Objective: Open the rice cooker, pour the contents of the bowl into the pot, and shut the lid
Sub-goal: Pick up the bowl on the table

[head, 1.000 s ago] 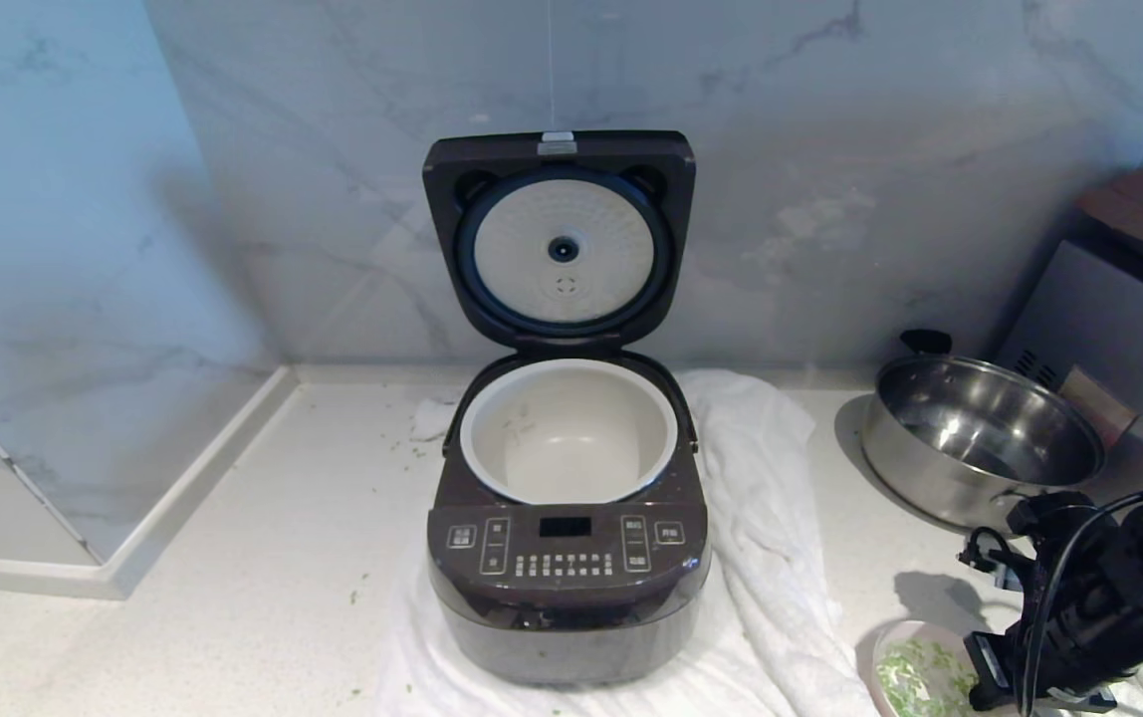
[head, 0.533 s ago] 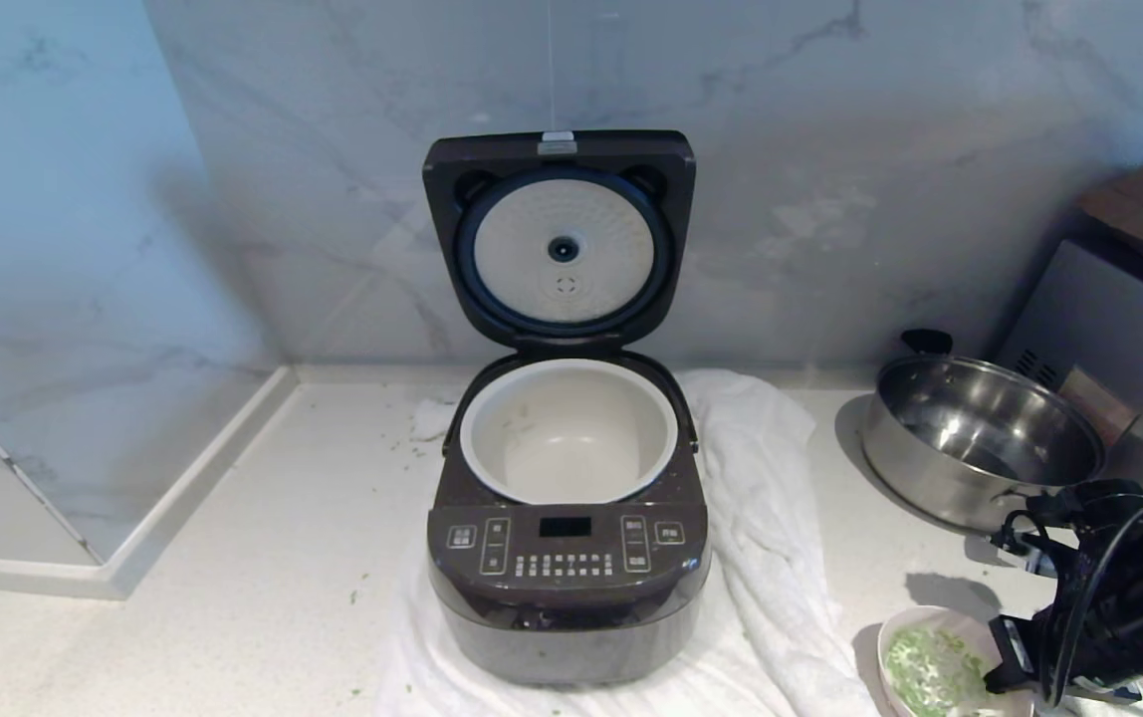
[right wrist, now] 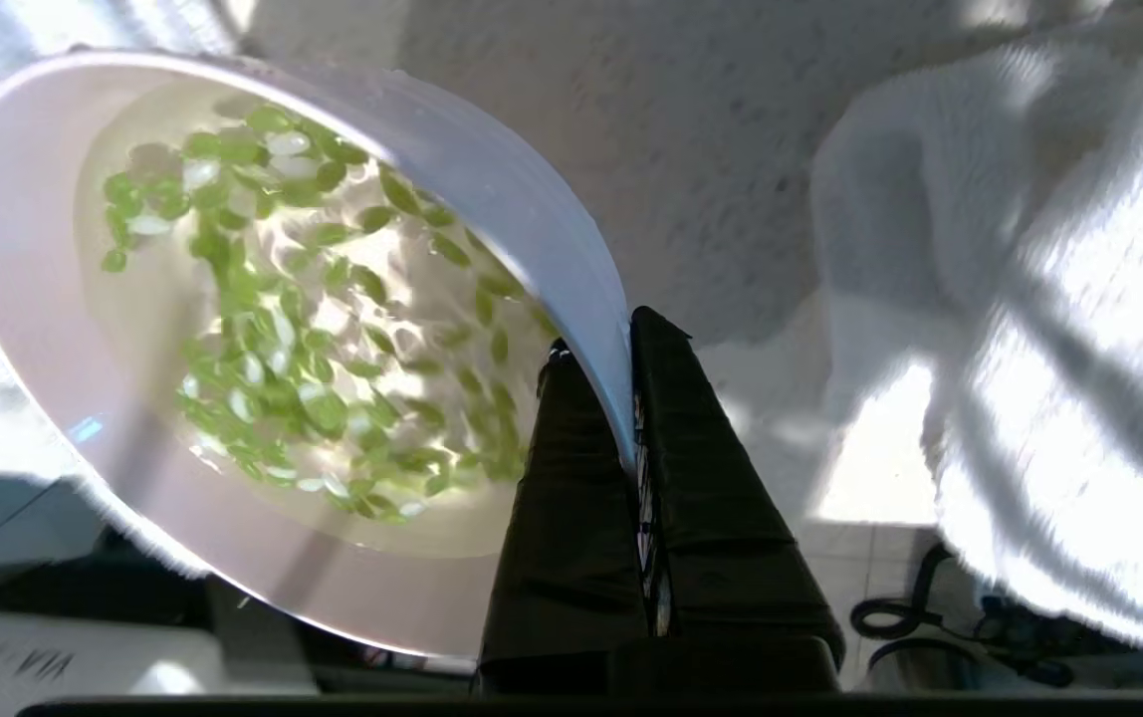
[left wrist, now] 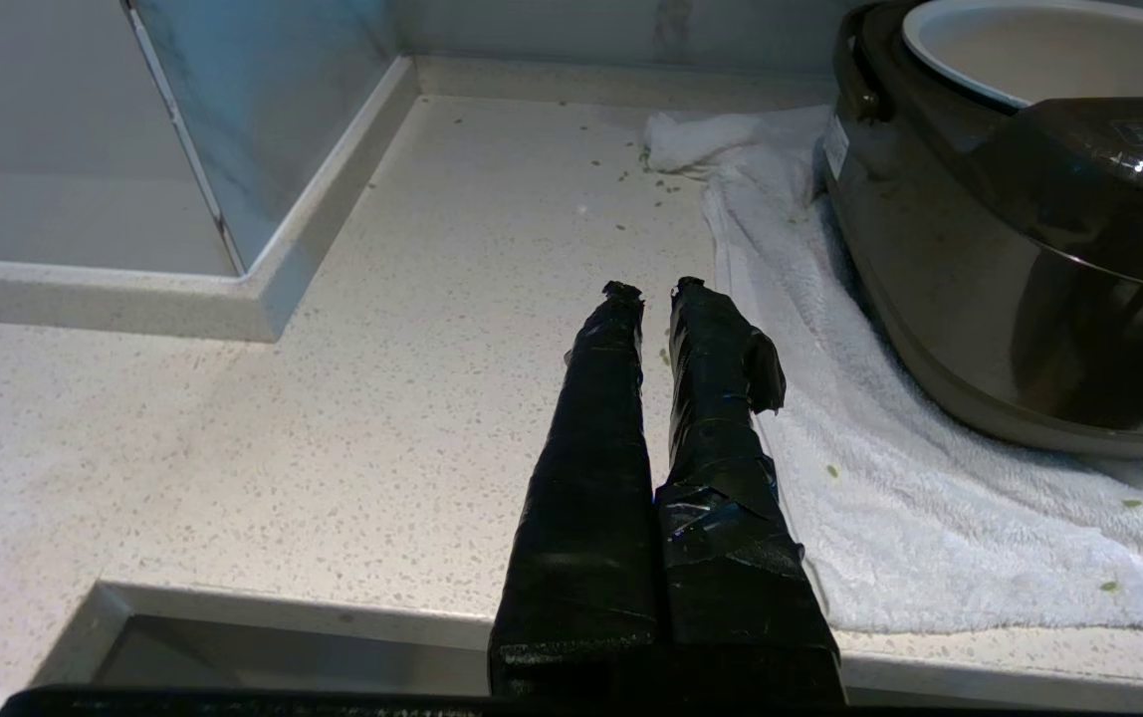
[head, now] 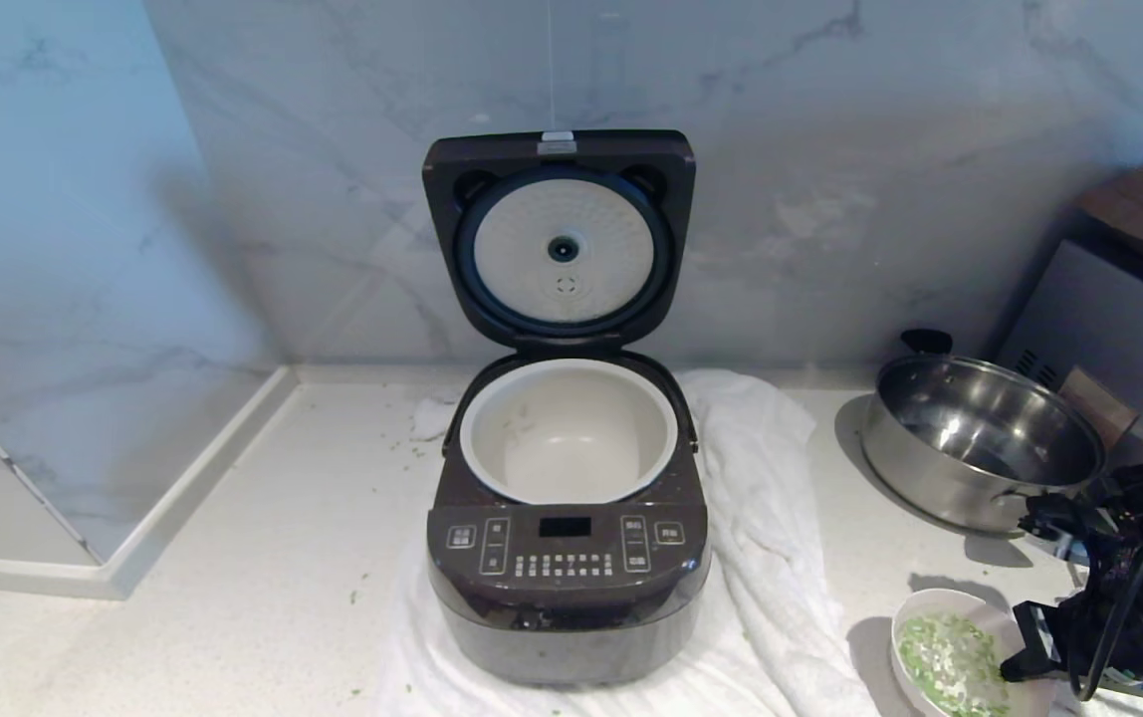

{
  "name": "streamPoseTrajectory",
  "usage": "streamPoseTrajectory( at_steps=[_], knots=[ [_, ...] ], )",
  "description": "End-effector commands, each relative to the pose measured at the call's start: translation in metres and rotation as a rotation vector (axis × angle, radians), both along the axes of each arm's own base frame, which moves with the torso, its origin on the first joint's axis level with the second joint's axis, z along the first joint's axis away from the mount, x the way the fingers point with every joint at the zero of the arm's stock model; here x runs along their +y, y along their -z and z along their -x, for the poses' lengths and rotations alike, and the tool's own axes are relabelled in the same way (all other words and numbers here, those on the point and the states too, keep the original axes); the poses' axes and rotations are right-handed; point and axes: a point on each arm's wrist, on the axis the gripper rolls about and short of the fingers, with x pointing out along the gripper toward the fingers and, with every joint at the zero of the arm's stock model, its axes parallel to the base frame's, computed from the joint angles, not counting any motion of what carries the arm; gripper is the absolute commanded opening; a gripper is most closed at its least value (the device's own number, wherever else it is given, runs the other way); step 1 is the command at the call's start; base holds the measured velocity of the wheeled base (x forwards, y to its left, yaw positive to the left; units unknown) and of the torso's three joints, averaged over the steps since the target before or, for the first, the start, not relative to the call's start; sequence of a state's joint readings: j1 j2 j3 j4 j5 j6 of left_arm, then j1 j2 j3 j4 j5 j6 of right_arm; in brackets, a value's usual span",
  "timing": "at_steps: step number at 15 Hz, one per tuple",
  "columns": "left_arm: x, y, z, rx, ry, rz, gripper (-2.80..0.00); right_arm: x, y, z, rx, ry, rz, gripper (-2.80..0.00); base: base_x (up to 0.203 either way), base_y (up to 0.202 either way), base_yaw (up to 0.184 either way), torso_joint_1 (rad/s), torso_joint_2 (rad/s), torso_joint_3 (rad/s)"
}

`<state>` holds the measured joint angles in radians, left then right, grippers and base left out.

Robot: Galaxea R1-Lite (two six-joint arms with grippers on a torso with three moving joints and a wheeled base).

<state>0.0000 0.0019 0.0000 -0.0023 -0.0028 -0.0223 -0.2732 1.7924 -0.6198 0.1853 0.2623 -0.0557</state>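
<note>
Bowl [head: 952, 652] lifted higher, right end effector [head: 1020, 657] pinching rim.

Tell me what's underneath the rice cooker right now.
A white towel is spread under the rice cooker on the counter, showing along its front and both sides. Whatever lies directly beneath the cooker's base is covered.

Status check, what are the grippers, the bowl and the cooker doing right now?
Right gripper shut on the bowl rim, contents inside, bowl low, right of rice cooker. Left gripper shut, empty, parked. Lid up, pot open; nothing between.
</note>
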Motion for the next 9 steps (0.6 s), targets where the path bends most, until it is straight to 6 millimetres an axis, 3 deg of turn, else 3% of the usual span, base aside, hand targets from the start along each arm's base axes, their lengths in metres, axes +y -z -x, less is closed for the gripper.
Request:
streamPoseTrajectory(
  at_steps=[1,9],
  knots=[
    [0.000,0.000,0.000,0.002,0.000,0.001,-2.80,0.000,-0.022,0.001,-0.018,0.001,-0.021,-2.80,0.000,0.000,0.000,0.000,0.00,0.000],
    [0.000,0.000,0.000,0.002,0.002,0.001,-2.80,-0.004,-0.071,-0.011,-0.047,0.025,-0.059,-2.80,0.000,0.000,0.000,0.000,0.00,0.000]
  ],
)
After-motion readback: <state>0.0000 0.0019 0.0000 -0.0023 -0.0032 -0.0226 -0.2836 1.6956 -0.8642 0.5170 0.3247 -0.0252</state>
